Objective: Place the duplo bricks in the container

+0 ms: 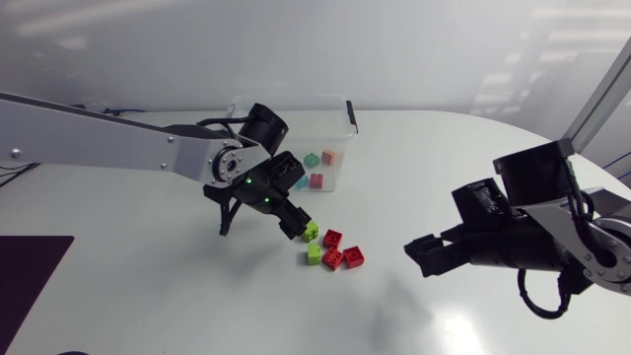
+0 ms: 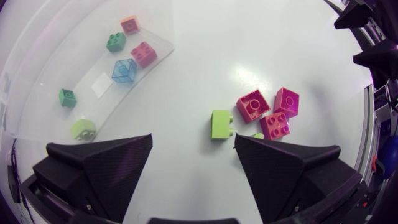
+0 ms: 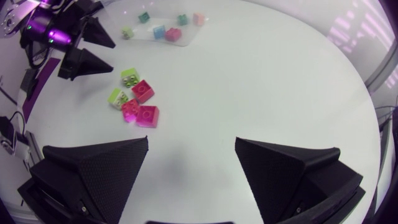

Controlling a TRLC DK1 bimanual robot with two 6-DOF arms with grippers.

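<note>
Near the container (image 1: 296,100), the left gripper (image 2: 193,140), wide open and empty, sits off-centre on a lime brick (image 2: 219,124), so closing may knock it away.

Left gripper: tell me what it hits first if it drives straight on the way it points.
Likely the lime brick lying just ahead of the open left gripper, between its fingers; a second lime brick peeks out at one fingertip and might touch sooner. Depth is unclear.
</note>
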